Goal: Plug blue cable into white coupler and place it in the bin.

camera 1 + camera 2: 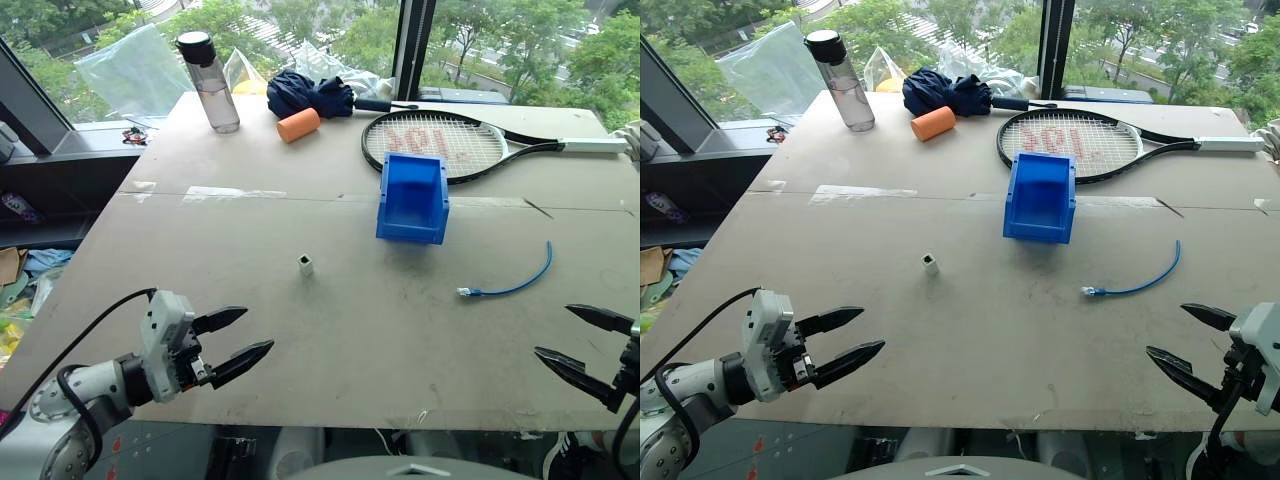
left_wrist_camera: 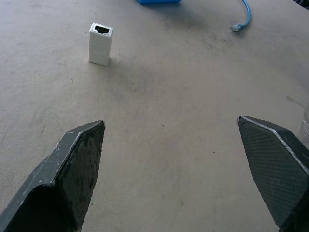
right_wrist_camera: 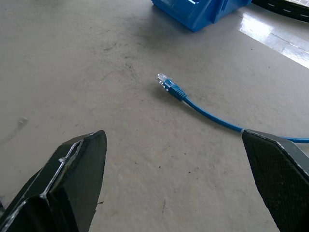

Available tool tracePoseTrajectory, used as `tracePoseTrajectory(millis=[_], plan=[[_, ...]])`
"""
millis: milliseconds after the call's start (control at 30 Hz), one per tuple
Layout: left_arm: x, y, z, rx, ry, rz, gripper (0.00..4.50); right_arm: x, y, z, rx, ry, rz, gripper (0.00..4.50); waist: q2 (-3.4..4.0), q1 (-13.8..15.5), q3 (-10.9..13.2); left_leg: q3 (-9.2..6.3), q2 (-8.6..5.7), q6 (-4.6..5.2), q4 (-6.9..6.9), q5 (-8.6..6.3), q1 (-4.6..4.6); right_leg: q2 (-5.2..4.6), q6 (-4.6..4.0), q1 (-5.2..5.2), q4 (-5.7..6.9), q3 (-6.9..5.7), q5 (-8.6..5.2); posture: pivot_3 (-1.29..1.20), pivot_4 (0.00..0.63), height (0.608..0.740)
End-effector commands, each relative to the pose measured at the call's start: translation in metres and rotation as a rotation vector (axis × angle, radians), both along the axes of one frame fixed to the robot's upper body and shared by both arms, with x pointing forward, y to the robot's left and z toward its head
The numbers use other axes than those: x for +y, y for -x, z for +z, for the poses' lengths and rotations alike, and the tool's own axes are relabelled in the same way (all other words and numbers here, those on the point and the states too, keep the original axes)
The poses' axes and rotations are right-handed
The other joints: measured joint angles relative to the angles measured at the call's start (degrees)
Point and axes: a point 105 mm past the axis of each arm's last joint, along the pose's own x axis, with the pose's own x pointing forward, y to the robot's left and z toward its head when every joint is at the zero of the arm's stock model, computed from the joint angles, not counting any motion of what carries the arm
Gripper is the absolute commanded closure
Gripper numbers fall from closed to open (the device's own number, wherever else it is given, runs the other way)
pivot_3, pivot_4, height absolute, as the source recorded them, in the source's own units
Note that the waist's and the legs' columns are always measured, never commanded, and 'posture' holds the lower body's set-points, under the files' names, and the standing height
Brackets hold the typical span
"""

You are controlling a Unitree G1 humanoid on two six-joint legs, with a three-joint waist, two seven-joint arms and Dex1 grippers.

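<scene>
Basically a flat matte grey-beige board table (image 1: pixel 350 330) with faint scuffs and a taped seam across the middle. White coupler (image 1: pixel 305 265), a tiny smooth plastic block, stands upright near the table centre, dark square socket facing up, nothing touching it. Blue cable (image 1: pixel 520 282) is thin and glossy, lies in a gentle curve on the right part of the table, clear plug at its left end, resting flat on the surface and well apart from the coupler. Bin (image 1: pixel 413 200), boxy bright blue hard plastic with a tall back and a lower cut-out front, sits beyond and between them, near the cable plug but not touching. Left gripper (image 1: pixel 238 336) hovers over the near left edge, its two black pointed fingers spread wide, holding nothing; wrist view shows textured tapered tips (image 2: pixel 77 169) with the coupler ahead. Right gripper (image 1: pixel 590 345) at the near right edge, fingers likewise spread wide and empty, cable plug in front of it. Far side: clear plastic bottle (image 1: pixel 210 82) with dark cap, orange foam cylinder (image 1: pixel 299 125), folded dark blue fabric umbrella (image 1: pixel 310 95), strung racket (image 1: pixel 450 145) with white grip.
</scene>
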Motion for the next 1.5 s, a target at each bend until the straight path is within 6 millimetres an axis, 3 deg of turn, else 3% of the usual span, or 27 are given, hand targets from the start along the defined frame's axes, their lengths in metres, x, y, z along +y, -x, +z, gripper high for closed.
tracePoseTrajectory(millis=[33, 200, 433, 800, 867, 1033, 1200, 1500], plan=[[-0.012, -0.004, 0.013, -0.048, 0.018, -0.042, 0.04, 0.008, -0.007, 0.016, -0.061, -0.001, 0.01, 0.0, 0.0, 0.01, 0.0, 0.0, 0.0, 0.0, 0.0, 0.0, 0.0, 0.0, 0.0, 0.0, 0.0, 0.0, 0.0, 0.0, 0.15, 0.74], [-0.034, -0.006, 0.024, -0.073, 0.062, -0.121, 0.04, 0.03, -0.032, 0.027, -0.088, -0.009, 0.065, 0.0, -0.05, -0.27, -0.02, -0.01, 0.0, 0.0, 0.05, 0.0, 0.03, 0.0, 0.01, 0.03, 0.01, 0.05, 0.01, 0.0, 0.15, 0.74], [-0.058, 0.001, 0.031, -0.098, 0.034, -0.265, 0.04, 0.054, -0.062, 0.017, 0.061, 0.091, 0.242, 0.0, -0.05, -0.51, 0.15, 0.1, -0.13, 0.05, 0.03, -0.01, -0.03, 0.1, -0.23, 0.03, -0.01, 0.0, 0.15, 0.0, 0.15, 0.74], [-0.069, 0.01, 0.041, -0.127, -0.02, -0.38, 0.04, 0.055, -0.115, -0.036, 0.184, 0.246, 0.37, 0.0, -0.11, -0.57, 0.17, 0.15, -0.13, 0.05, 0.04, -0.01, -0.06, 0.15, -0.24, 0.04, -0.02, -0.06, 0.15, 0.0, 0.15, 0.74], [-0.069, 0.014, 0.041, -0.13, -0.018, -0.398, 0.0, 0.054, -0.124, -0.043, 0.181, 0.268, 0.364, 0.52, -0.09, -0.64, 0.19, 0.15, -0.12, 0.05, 0.04, -0.01, -0.05, 0.17, -0.24, 0.04, -0.01, -0.06, 0.15, 0.0, 0.15, 0.74], [-0.073, 0.026, 0.035, -0.123, -0.027, -0.458, 0.0, 0.056, -0.127, -0.054, 0.204, 0.287, 0.399, 2.35, -0.14, -0.69, 0.14, 0.15, -0.09, 0.05, 0.04, -0.01, 0.01, 0.22, -0.24, 0.07, 0.01, -0.04, 0.16, 0.0, 0.15, 0.74], [-0.074, 0.024, 0.035, -0.141, -0.022, -0.455, 0.0, 0.068, -0.128, -0.053, 0.177, 0.283, 0.447, 4.43, -0.37, -0.96, 0.0, 0.17, -0.01, 0.05, 0.06, -0.01, 0.11, 0.29, -0.25, 0.14, 0.03, 0.01, 0.17, 0.0, 0.15, 0.74], [-0.078, 0.016, 0.04, -0.187, 0.02, -0.372, 0.0, 0.158, -0.117, -0.031, 0.037, 0.253, 0.649, 4.43, -0.08, -2.06, 0.16, 0.1, 0.28, 0.05, -0.01, -0.01, 0.12, 0.63, -0.31, 0.02, 0.12, 0.11, 0.22, 0.0, 0.15, 0.74]])
